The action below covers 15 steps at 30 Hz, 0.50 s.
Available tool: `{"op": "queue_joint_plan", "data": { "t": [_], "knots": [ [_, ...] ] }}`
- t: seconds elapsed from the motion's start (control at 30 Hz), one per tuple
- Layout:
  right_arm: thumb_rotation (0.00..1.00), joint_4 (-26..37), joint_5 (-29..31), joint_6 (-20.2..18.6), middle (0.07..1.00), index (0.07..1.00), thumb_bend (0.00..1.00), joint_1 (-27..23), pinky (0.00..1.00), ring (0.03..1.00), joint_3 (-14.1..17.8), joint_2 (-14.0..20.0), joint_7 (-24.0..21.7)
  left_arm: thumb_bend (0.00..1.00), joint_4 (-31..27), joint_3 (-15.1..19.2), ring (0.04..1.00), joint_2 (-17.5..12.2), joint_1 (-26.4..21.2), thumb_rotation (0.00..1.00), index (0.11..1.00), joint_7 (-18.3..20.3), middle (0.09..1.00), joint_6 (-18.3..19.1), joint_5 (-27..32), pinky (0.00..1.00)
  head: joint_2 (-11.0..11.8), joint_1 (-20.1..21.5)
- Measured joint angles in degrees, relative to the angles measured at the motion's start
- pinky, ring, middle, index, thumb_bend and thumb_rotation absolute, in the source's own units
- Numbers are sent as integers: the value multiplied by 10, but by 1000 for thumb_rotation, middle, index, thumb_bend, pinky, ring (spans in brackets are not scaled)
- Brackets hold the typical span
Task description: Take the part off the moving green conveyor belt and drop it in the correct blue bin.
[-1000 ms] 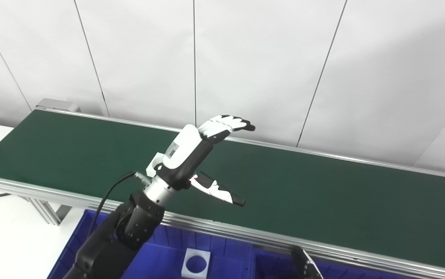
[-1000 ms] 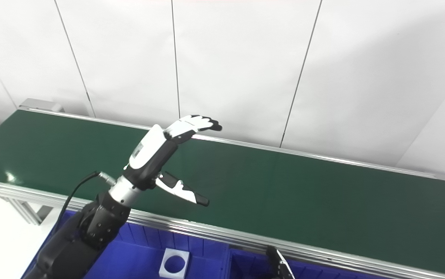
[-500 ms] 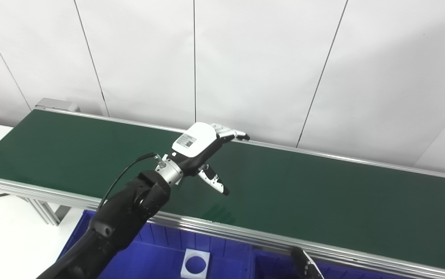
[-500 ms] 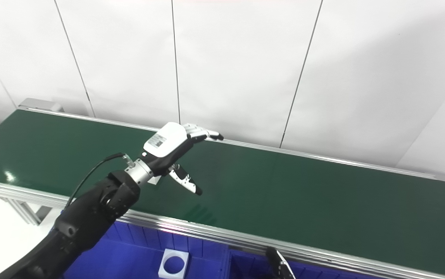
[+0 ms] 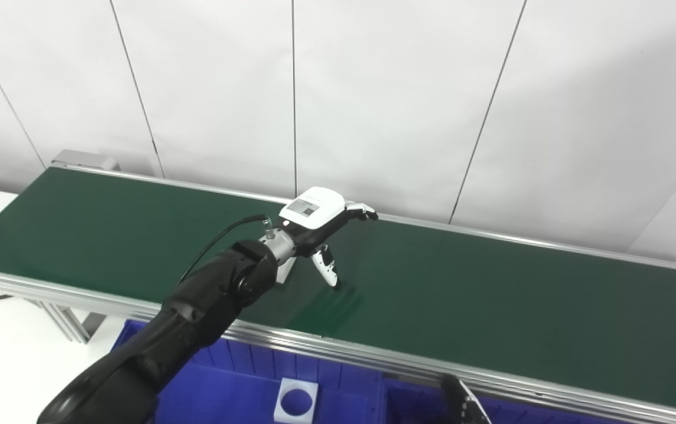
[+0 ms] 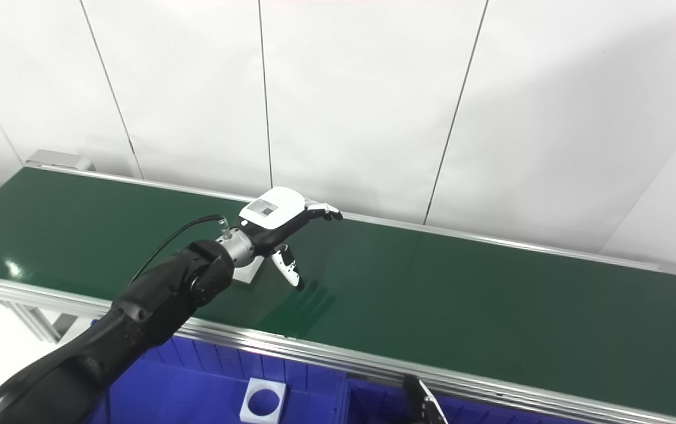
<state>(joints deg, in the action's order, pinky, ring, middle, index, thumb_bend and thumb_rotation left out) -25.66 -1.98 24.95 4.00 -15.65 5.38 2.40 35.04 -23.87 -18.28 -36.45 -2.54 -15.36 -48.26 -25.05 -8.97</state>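
Note:
The green conveyor belt [image 5: 491,306] runs across the picture. On it lies a small white part [image 6: 248,272], mostly hidden behind my left wrist. My left hand [image 5: 321,219] reaches over the belt just right of the part, palm down, open and holding nothing. Its fingers [image 5: 363,209] stretch toward the far rail and the thumb [image 5: 329,272] points down at the belt. Blue bins [image 5: 238,383] lie below the near rail. Only a dark tip of my right hand [image 5: 463,405] shows at the bottom edge.
A white square piece with a round hole [image 5: 297,401] lies in the left blue bin. A divider wall [image 5: 383,400] separates it from the bin on the right. Aluminium rails [image 5: 338,347] edge the belt. White wall panels stand behind it.
My left hand has pushed forward and down over the belt and turned palm down, its thumb now close to the surface. The white part has drifted a little to the right.

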Motion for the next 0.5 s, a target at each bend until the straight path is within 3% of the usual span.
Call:
{"op": "queue_joint_plan", "data": {
  "t": [0.4, 0.5],
  "knots": [
    [1000, -1, 0, 0, 932, 949, 804, 0, 923, 908, -7, 0, 5, 1000, 2, -28, 778, -10, -35, 0, 841, 71, 796, 7, 5, 757, 0, 3],
    [1000, -1, 0, 0, 932, 947, 808, 0, 928, 905, -8, 0, 9, 1000, 2, -27, 758, -13, -37, 0, 850, 107, 815, 8, 19, 679, -1, 4]
  ]
}}
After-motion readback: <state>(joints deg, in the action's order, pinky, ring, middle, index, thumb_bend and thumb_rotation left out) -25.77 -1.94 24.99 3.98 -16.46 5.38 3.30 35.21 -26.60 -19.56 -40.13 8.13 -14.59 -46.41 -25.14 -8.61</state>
